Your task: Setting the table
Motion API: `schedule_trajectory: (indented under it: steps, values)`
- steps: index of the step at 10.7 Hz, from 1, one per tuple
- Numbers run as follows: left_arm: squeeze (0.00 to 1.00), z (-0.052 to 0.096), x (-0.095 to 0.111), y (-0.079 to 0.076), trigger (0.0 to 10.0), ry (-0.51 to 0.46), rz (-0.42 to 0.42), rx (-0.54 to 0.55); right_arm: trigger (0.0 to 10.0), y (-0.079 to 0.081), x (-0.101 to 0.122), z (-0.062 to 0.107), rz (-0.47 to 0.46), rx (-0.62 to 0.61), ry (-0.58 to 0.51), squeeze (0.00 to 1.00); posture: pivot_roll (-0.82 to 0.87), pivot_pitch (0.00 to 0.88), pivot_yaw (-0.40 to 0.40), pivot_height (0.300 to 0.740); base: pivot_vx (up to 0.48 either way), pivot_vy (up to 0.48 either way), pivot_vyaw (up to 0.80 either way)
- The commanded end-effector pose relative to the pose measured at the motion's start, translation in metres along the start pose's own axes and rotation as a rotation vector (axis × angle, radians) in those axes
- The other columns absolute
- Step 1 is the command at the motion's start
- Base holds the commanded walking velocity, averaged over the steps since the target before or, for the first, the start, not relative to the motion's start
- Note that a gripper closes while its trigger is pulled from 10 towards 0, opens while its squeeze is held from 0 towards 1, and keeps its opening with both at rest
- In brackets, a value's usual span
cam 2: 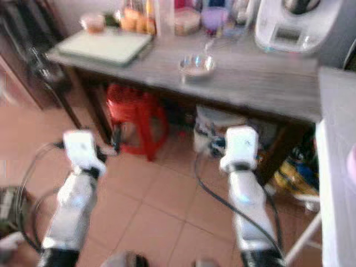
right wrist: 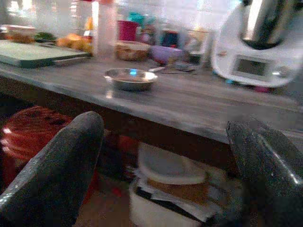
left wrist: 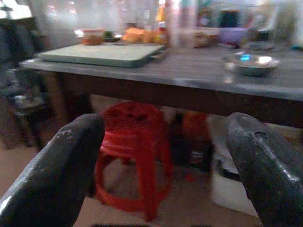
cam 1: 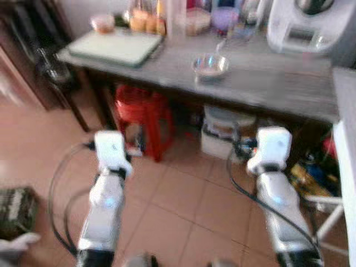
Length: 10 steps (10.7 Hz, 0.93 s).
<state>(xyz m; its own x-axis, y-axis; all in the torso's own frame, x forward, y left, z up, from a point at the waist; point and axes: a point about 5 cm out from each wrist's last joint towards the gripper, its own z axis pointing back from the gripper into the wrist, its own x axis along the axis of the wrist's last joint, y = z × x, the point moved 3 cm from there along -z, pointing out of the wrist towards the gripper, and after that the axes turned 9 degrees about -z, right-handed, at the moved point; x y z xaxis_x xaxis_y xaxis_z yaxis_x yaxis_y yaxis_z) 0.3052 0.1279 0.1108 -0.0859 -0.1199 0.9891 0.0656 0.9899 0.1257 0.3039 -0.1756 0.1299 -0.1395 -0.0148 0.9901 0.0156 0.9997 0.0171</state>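
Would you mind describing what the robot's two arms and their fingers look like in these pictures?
Both arms are silvery white. The left arm and right arm each end in a boxy white wrist block. Black cables loop from each wrist back along the arm. The left gripper and right gripper each have two long, rounded black fingers with a dull, slightly speckled surface.
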Motion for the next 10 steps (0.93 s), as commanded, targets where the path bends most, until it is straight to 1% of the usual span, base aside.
schedule_trajectory:
  steps: [1,4,5,6,8,10]
  values:
    - [0.00,-0.004,0.013,0.000,10.0,-0.041,-0.001,-0.015,10.0,0.000,0.003,-0.001,-0.042,-0.007,-0.002,0.00,-0.08,0.074,0.039,0.740,0.000,0.000,-0.50]
    - [0.00,-0.004,0.015,-0.002,10.0,-0.049,0.039,-0.041,10.0,0.003,0.004,-0.002,-0.024,0.018,0.000,0.00,-0.08,0.081,0.035,0.740,0.000,0.000,-0.80]
    - [0.00,-0.004,0.020,-0.005,10.0,-0.062,0.048,-0.043,10.0,0.012,0.012,-0.001,0.080,0.094,-0.045,0.00,-0.08,0.091,0.030,0.740,0.000,-0.244,-0.80]
    - [0.00,-0.004,0.021,-0.006,10.0,-0.063,0.054,-0.044,10.0,0.014,0.013,-0.001,0.093,0.103,-0.053,0.00,-0.09,0.092,0.029,0.740,0.000,-0.247,-0.80]
    - [0.00,-0.006,0.022,-0.002,10.0,-0.066,0.058,-0.040,10.0,0.016,0.023,-0.006,0.105,0.120,-0.091,0.00,-0.09,0.104,0.024,0.740,0.000,-0.467,0.00]
    - [0.00,-0.006,0.021,-0.002,10.0,-0.061,0.058,-0.040,10.0,0.014,0.021,-0.006,0.110,0.117,-0.087,0.00,-0.09,0.099,0.021,0.740,0.000,-0.471,0.00]
